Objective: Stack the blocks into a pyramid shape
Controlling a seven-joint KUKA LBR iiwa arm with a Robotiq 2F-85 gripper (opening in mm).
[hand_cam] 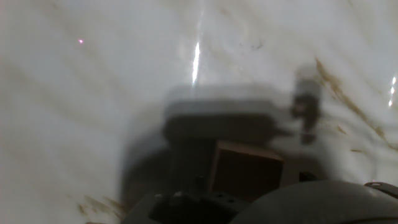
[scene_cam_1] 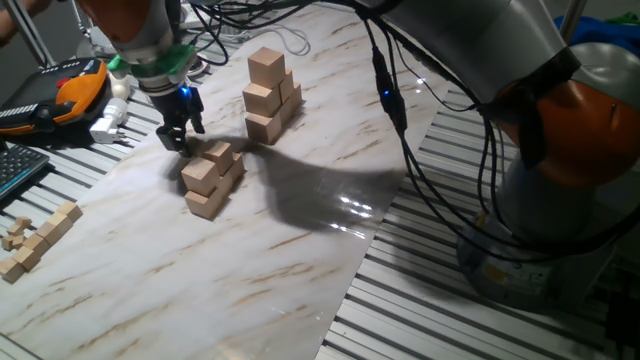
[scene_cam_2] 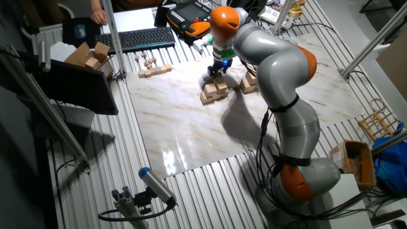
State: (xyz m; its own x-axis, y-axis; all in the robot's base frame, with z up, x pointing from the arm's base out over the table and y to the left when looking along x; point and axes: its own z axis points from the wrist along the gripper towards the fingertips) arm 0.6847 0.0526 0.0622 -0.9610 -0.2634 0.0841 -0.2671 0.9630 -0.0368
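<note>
Wooden blocks (scene_cam_1: 212, 178) sit mid-table in a low stack, a taller stack (scene_cam_1: 270, 95) beyond to the right; light, rigid, best pinched across opposite flat faces; the gripper (scene_cam_1: 181, 133) hovers just left, its grip indiscernible.

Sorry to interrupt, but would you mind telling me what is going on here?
The arm is building with wooden blocks on the marble board. Its claw is low beside the nearer block pile, which stands two layers high. A taller stack stands just behind. Whether the claw grips a block cannot be told.
</note>
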